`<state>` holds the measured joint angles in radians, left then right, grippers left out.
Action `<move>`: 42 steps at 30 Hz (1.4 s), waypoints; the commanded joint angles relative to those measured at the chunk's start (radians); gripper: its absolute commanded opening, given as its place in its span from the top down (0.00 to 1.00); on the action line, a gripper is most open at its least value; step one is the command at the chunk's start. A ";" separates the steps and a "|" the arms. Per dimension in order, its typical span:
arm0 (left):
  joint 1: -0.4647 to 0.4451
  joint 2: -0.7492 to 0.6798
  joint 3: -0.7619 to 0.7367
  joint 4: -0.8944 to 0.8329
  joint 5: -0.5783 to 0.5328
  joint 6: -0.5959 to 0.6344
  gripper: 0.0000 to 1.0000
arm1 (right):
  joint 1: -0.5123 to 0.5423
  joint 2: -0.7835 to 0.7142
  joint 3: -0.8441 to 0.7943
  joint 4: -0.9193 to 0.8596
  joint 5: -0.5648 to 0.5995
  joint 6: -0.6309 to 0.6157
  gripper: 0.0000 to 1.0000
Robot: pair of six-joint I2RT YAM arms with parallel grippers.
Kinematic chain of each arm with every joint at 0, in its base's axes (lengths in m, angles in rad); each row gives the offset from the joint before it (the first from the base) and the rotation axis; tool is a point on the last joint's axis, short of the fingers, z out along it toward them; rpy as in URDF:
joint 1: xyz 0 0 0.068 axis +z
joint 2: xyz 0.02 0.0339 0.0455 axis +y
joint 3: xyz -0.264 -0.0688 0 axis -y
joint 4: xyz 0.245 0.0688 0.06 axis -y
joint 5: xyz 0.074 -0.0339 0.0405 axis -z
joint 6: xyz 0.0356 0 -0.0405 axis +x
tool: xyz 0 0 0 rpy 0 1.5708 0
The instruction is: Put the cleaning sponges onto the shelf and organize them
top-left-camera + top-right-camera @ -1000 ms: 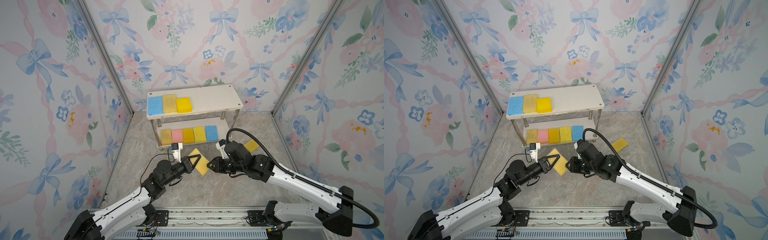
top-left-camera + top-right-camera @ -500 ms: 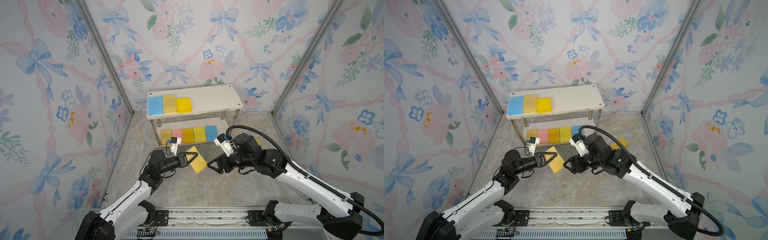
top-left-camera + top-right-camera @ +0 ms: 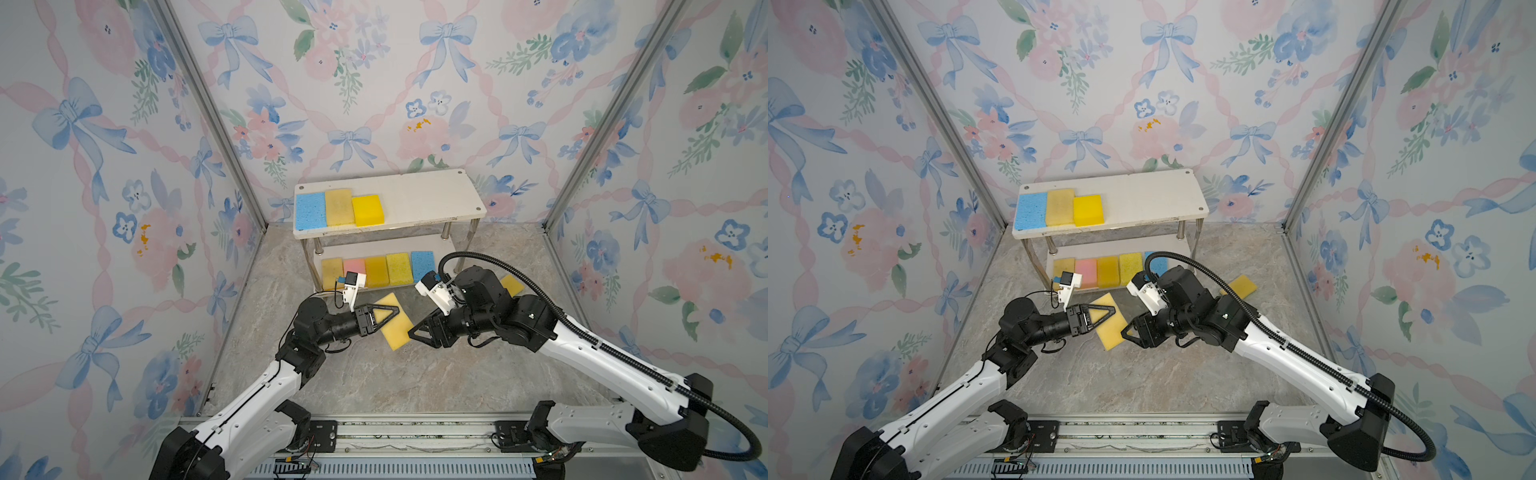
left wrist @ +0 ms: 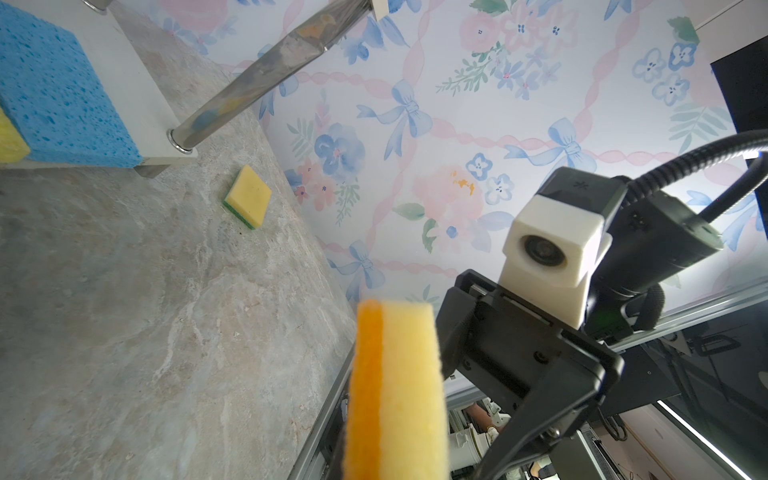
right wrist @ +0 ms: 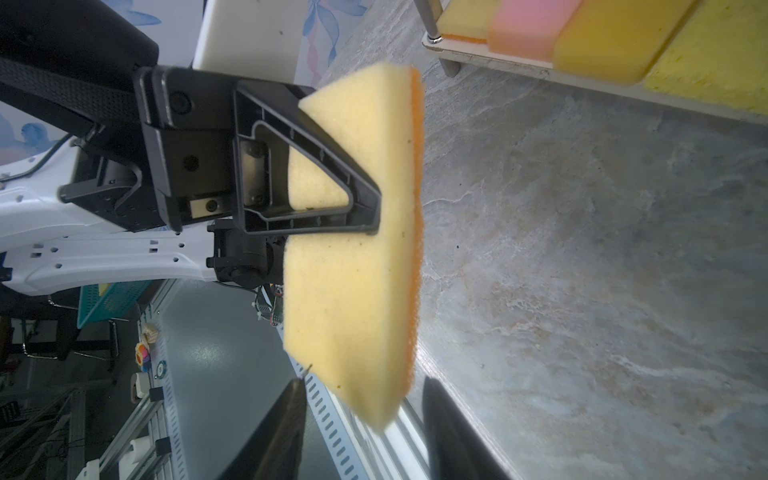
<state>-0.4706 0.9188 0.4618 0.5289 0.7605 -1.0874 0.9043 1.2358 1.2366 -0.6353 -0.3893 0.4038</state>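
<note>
Keeps the pale-yellow rectangular foam sponge with orange scouring face [image 3: 399, 332] clamped in the left gripper [image 3: 392, 312], aloft just before the white two-tier chrome-legged shelf [image 3: 424, 199]. Brings the right gripper [image 3: 415, 333] back in, jaws parted astride the free end, not yet closed. Suggests a handover before shelving.

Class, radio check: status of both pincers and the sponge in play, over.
Left pincer shut on yellow sponge, airborne. Right pincer open, straddling its free corner. Loose sponge on floor beside shelf.

No writing, label or number is legible (wallpaper [image 3: 415, 104] purely pictorial).
</note>
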 commanded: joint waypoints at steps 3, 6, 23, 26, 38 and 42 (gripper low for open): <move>0.007 -0.028 0.023 0.017 0.019 -0.020 0.99 | 0.007 0.022 -0.013 0.023 -0.022 0.008 0.55; 0.007 -0.032 0.023 0.017 0.017 -0.022 1.00 | 0.004 0.018 -0.023 0.027 -0.014 0.013 0.57; 0.006 -0.038 0.035 0.017 0.011 -0.026 0.61 | -0.004 -0.037 -0.067 0.074 0.022 0.094 0.93; 0.010 -0.057 0.039 0.009 0.016 -0.019 0.47 | -0.046 -0.057 -0.060 0.030 0.054 0.118 0.97; 0.035 -0.312 0.030 -0.448 -0.274 0.245 0.26 | -0.357 -0.094 0.224 -0.228 0.124 0.085 0.95; 0.035 -0.311 -0.025 -0.461 -0.304 0.236 0.24 | -0.383 0.036 0.412 -0.256 0.125 0.074 0.95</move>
<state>-0.4435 0.6052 0.4793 0.1478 0.5133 -0.8925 0.5354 1.1893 1.5581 -0.8303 -0.2756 0.5037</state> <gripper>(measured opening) 0.752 0.055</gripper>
